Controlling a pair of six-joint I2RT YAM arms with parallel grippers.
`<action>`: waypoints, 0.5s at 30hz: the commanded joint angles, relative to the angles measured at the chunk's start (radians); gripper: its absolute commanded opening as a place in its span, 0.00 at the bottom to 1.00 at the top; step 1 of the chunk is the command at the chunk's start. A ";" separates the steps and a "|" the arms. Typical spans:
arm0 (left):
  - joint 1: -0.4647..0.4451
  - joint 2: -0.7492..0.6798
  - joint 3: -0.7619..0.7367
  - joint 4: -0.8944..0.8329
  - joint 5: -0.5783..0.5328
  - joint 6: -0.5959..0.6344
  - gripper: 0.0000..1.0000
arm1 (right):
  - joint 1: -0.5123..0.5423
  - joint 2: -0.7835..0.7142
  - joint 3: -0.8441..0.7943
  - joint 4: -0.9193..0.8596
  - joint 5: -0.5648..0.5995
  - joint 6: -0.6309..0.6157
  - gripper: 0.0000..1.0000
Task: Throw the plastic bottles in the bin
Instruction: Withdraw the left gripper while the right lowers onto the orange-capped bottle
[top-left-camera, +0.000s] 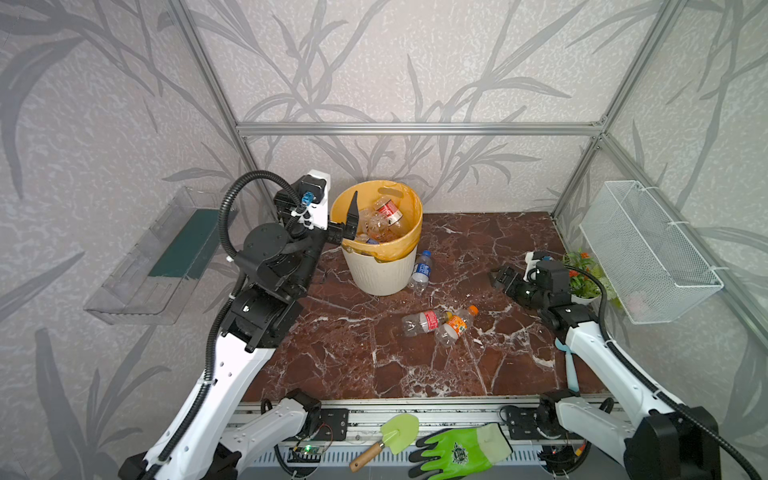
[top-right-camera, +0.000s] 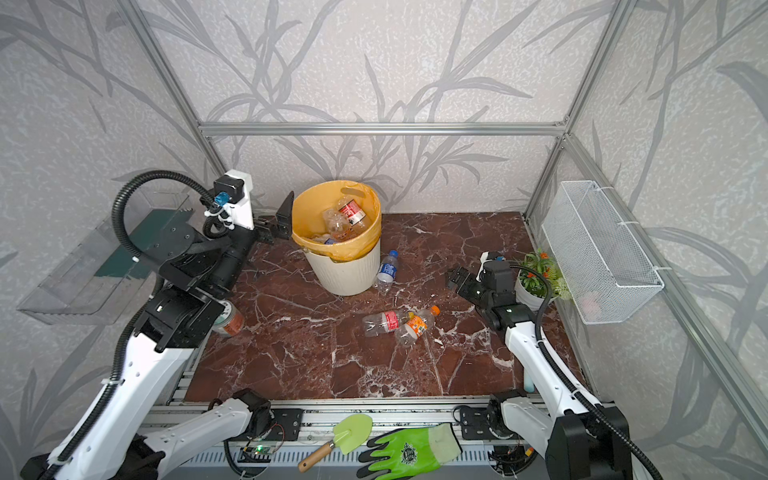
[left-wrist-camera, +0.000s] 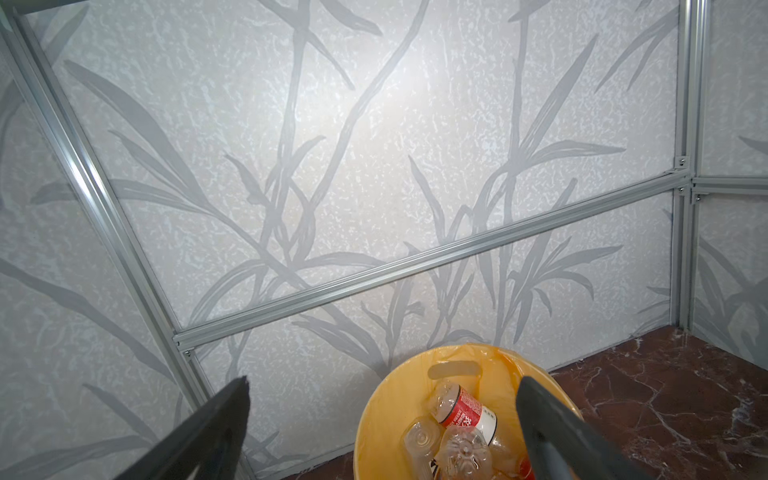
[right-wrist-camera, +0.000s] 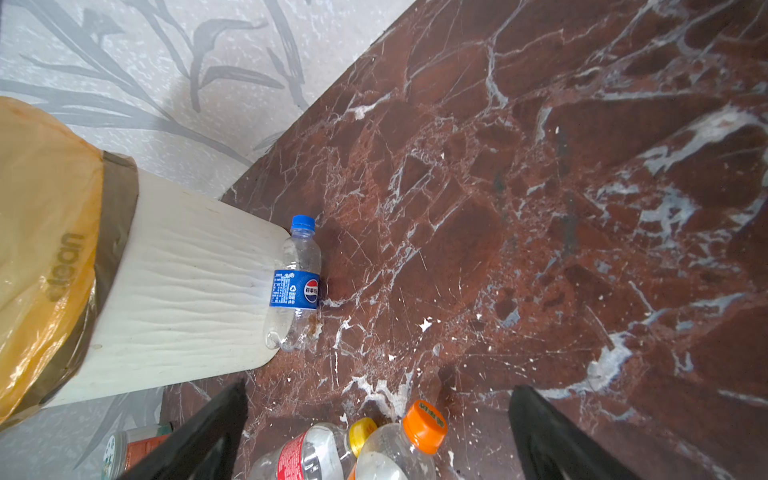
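The desk (top-left-camera: 478, 249) is a slab of red-brown marble veined in white, boxed on three sides by pale walls (top-left-camera: 415, 62) printed with grey leaves and braced by an aluminium frame (top-left-camera: 415, 129). Toward the back left stands the bin (top-left-camera: 380, 276), cream and ribbed, its orange liner folded over the rim. Several plastic bottles (top-left-camera: 386, 216) lie heaped inside, one red-labelled. Three more are on the desk. A blue-labelled bottle (top-left-camera: 422, 270) touches the bin's foot on its right, though I cannot tell whether it stands or lies. Near the middle a red-labelled bottle (top-left-camera: 424, 322) and an orange-capped bottle (top-left-camera: 455, 326) lie side by side, touching. The left jaws hang spread wide and empty at the bin's left rim. The right jaws, likewise released and holding nothing, hover low at the desk's right. A clear tray (top-left-camera: 153, 257) hangs on the left wall and a wire basket (top-left-camera: 648, 249) on the right, with a potted plant (top-left-camera: 584, 276) beneath. A trowel (top-left-camera: 390, 436) and a green glove (top-left-camera: 465, 449) lie on the front rail.
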 joint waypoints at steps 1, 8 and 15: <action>0.000 0.013 -0.085 -0.025 0.022 -0.036 0.99 | 0.045 -0.034 -0.024 -0.065 0.018 0.037 0.98; 0.000 -0.105 -0.221 -0.027 0.004 -0.108 0.99 | 0.200 -0.057 -0.118 -0.102 0.097 0.136 0.98; 0.000 -0.221 -0.327 -0.040 -0.049 -0.167 0.99 | 0.352 -0.029 -0.178 -0.096 0.154 0.262 0.98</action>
